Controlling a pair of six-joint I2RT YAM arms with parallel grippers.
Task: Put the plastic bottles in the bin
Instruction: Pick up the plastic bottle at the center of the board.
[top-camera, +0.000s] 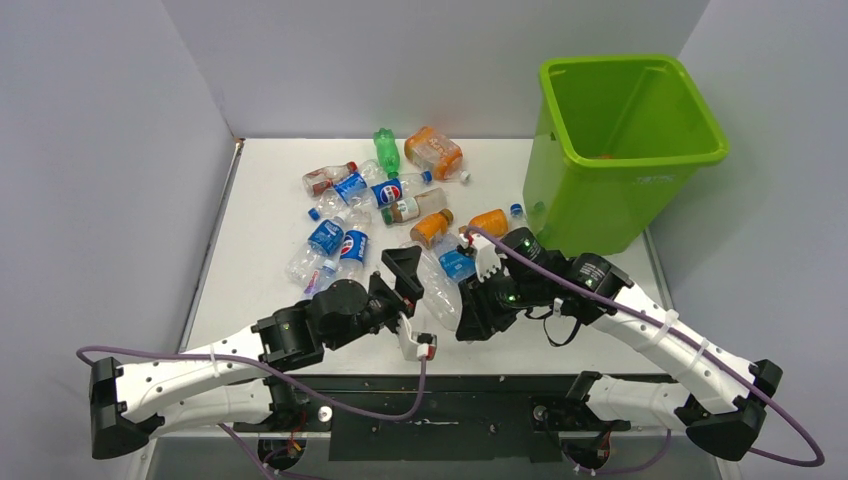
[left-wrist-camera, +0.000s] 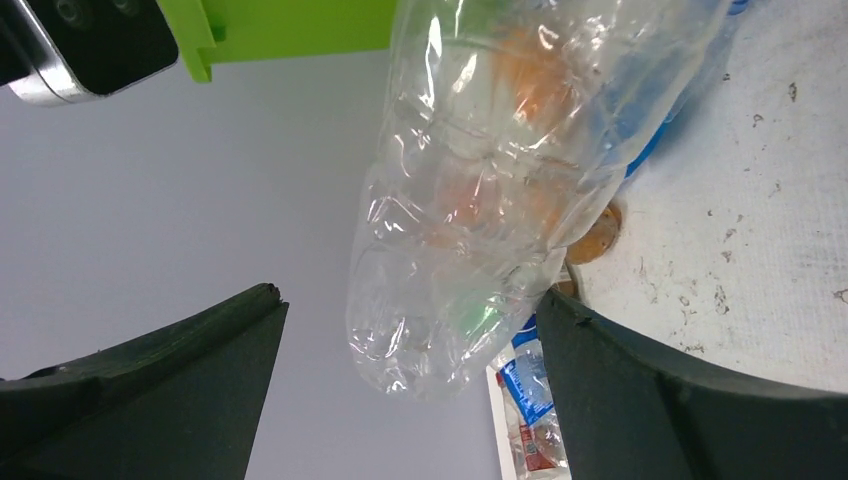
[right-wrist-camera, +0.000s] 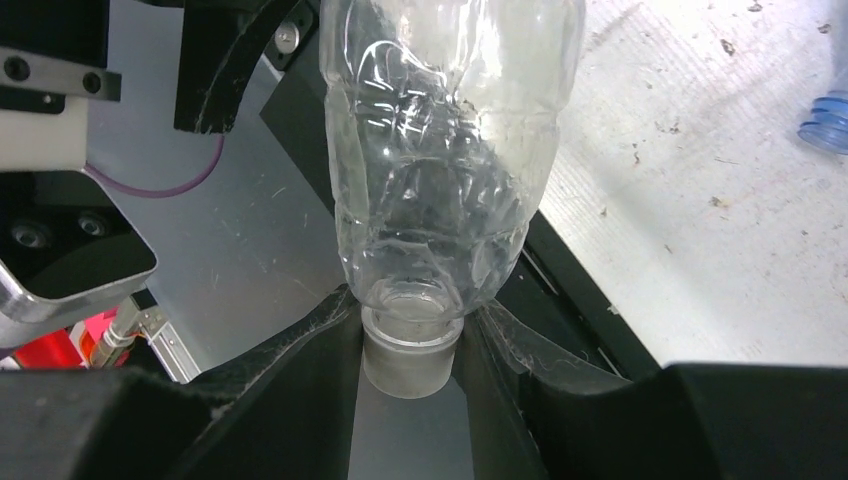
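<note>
Your right pincer (right-wrist-camera: 410, 322) is pinching a clear bottle (right-wrist-camera: 440, 150) by its neck, front of the bench (top-camera: 262, 262). Your left pincer (left-wrist-camera: 408, 298) is spread wide right beside it. The bin (top-camera: 590, 200) sits far right.

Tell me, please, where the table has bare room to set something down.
The widest bare strip of the table runs along its front edge, widest at the right, in front of the bin. A smaller gap lies at the far edge, between the big orange bottle and the bin. The middle is crowded with bottles.
</note>
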